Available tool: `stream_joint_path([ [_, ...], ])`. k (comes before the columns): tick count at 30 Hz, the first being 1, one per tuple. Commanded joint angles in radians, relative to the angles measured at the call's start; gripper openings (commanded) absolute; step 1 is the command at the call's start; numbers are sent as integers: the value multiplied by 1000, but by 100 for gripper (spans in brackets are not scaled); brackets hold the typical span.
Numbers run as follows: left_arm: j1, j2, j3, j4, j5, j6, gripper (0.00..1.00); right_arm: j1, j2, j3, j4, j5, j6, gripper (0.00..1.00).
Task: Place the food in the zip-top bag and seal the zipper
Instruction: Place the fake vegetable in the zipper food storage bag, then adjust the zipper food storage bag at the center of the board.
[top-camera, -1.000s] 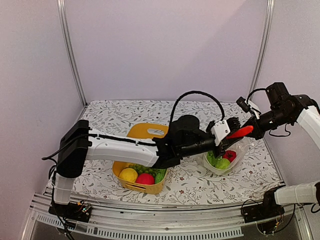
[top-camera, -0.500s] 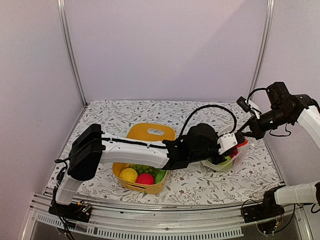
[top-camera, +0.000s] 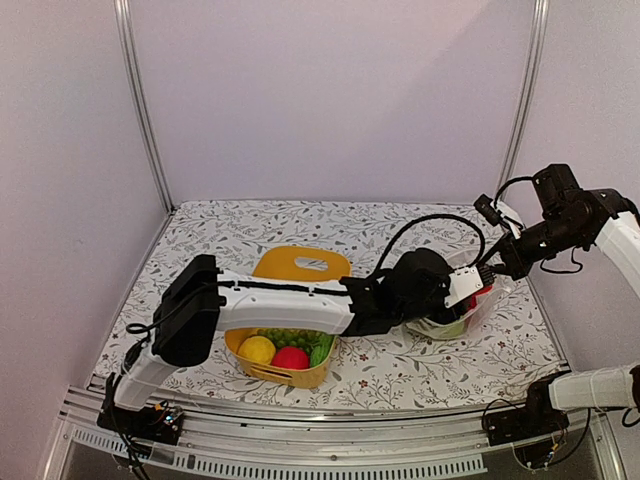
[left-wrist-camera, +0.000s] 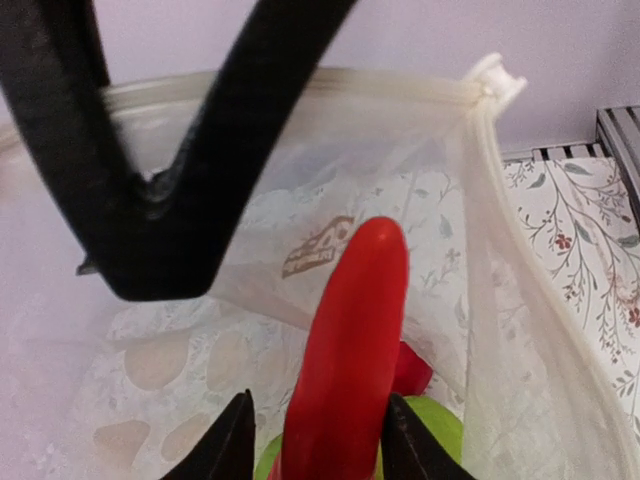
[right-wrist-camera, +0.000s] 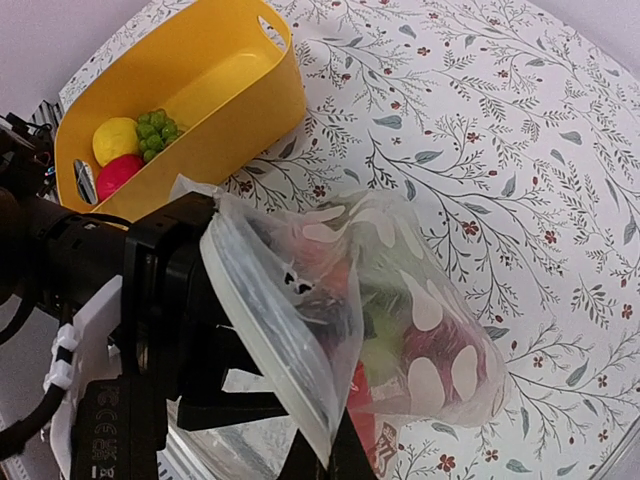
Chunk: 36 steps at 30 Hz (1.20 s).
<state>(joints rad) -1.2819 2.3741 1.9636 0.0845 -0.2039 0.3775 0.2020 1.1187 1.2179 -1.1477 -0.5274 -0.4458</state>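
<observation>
1. Arms meet over the right half of the flowered table (top-camera: 400, 225) in the overhead view. The left gripper (top-camera: 472, 291) is pushed into the mouth of the zip-top bag (top-camera: 450, 325). The right gripper (top-camera: 492, 268) pinches the bag's far upper edge and holds it up. A yellow basket (top-camera: 300, 262) stands left of the bag, partly under the left arm. In it lie a yellow fruit (top-camera: 257, 349), a red fruit (top-camera: 291, 358) and green grapes (top-camera: 284, 337).
2. The left wrist view looks into the bag (left-wrist-camera: 520, 330). The red chili (left-wrist-camera: 348, 360) stands upright between the fingers (left-wrist-camera: 232, 445) of the left gripper (left-wrist-camera: 318, 440). They are parted: a gap shows beside one finger, and the other sits right at the chili's side. Green food (left-wrist-camera: 440, 425) lies underneath. The zipper (left-wrist-camera: 300, 85) runs unsealed along the open mouth. The right gripper (left-wrist-camera: 150, 250) is a black V, clamped on the rim.
3. In the right wrist view, the right gripper (right-wrist-camera: 322, 455) has its fingers closed on the bag's rim at the bottom edge. The bag (right-wrist-camera: 420, 300) hangs open, with red and green food showing through the dotted plastic. The black body of the left gripper fills the mouth. The basket (right-wrist-camera: 200, 90) lies beyond.
</observation>
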Motion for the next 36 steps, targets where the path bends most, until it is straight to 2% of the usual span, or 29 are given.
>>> stream_joint_path([
  [1,-28,-37,-5,-13,-119,16,55,5,0,14,-8,46,20,0],
  [3,-43,-88,-43,36,-143,32,65,4,12,15,-8,62,30,0],
  [6,-64,-173,-122,140,-121,24,71,4,22,12,-3,62,32,0],
  [12,-102,-306,-241,233,31,-91,73,4,45,21,8,97,56,0],
  [15,-112,-307,-227,143,92,-170,69,4,43,21,10,86,51,0],
  [20,-114,-238,-123,-47,94,-262,55,4,36,28,6,83,52,0],
  [22,-113,-208,-97,-124,87,-289,55,4,33,24,5,74,47,0],
  [28,-112,-106,28,-271,4,-336,65,4,22,18,5,64,40,0],
  [32,-102,-49,86,-329,-58,-350,57,4,15,7,11,55,32,0],
  [36,-90,-37,91,-310,-48,-347,33,4,7,-7,2,44,23,0],
])
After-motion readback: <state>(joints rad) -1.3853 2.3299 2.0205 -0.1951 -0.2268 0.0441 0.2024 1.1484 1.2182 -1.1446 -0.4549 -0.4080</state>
